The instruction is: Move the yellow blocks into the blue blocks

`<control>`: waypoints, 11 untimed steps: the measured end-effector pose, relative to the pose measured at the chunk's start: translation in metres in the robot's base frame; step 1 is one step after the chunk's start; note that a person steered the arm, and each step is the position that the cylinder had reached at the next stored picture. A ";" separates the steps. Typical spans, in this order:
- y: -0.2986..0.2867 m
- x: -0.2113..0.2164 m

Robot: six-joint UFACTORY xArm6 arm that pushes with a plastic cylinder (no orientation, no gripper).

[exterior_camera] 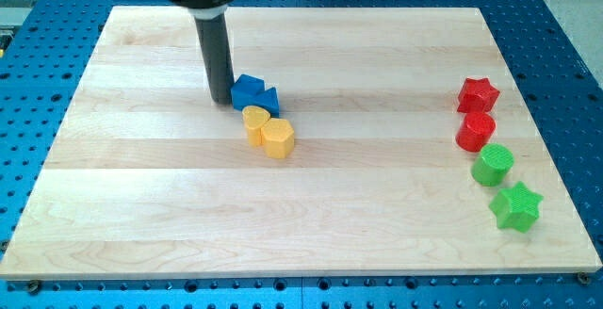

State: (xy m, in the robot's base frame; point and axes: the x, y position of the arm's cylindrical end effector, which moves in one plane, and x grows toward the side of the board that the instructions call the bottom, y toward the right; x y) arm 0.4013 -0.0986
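Two blue blocks sit together near the board's upper middle: a blue cube-like block (247, 89) and a smaller blue block (269, 99) at its right. Just below them lie two yellow blocks: a many-sided yellow block (255, 124) and a yellow heart-shaped block (278, 138), touching each other. The upper yellow block touches the blue blocks. My tip (220, 99) stands at the left side of the blue cube-like block, touching or nearly touching it, above and left of the yellow blocks.
At the view's right a column of blocks: a red star (478, 93), a red round block (476, 131), a green round block (492, 166), a green star (515, 206). The wooden board (141, 205) lies on a blue perforated table.
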 end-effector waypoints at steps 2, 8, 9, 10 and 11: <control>-0.004 0.005; 0.026 0.113; 0.042 0.081; 0.046 0.079; 0.051 0.070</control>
